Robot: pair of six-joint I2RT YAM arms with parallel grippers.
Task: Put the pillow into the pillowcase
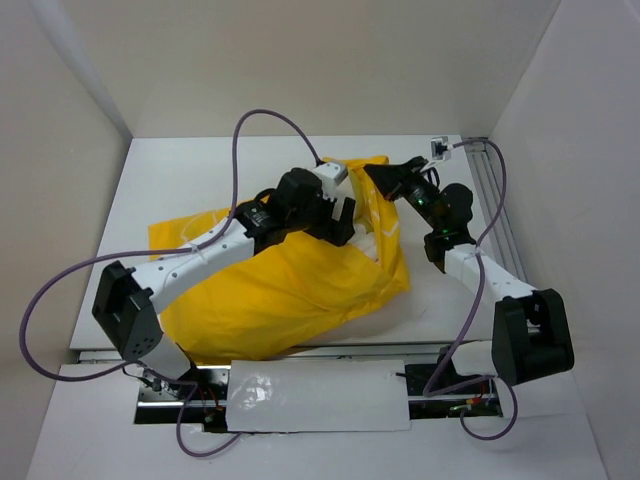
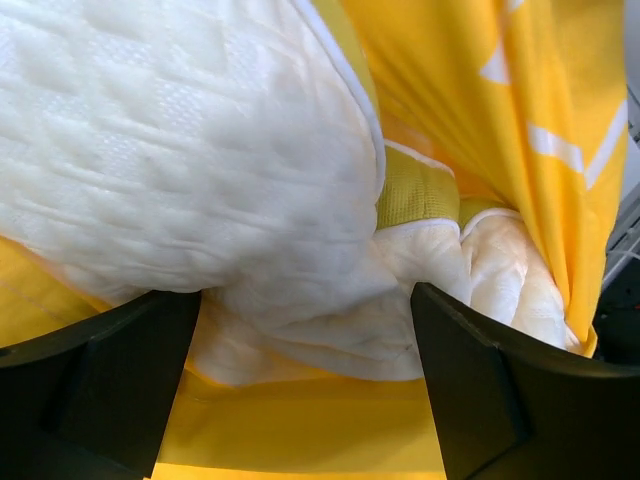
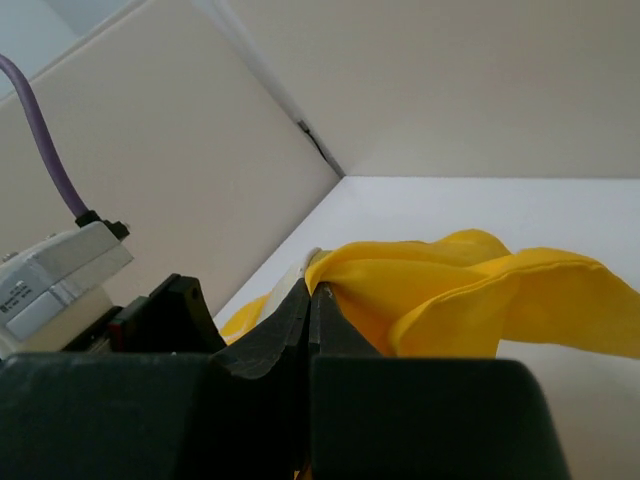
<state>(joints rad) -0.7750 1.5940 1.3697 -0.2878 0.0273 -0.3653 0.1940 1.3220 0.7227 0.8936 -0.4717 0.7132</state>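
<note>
The yellow pillowcase [image 1: 280,290] lies bulging across the table's middle. The white quilted pillow [image 2: 200,150] sits inside its mouth, and a little of that pillow [image 1: 377,240] shows at the opening. My left gripper [image 1: 345,215] is at that opening. Its black fingers [image 2: 470,390] stand wide open either side of a fold of pillow, with the left gripper [image 2: 305,300] gripping nothing. My right gripper [image 1: 372,175] holds the upper rim lifted. In the right wrist view the right gripper [image 3: 314,290] is shut on the yellow pillowcase [image 3: 450,290] edge.
White walls enclose the table [image 1: 180,170] on three sides. A metal rail [image 1: 500,200] runs along the right edge. A purple cable [image 1: 270,115] loops above the left arm. A white panel [image 1: 320,395] lies between the arm bases.
</note>
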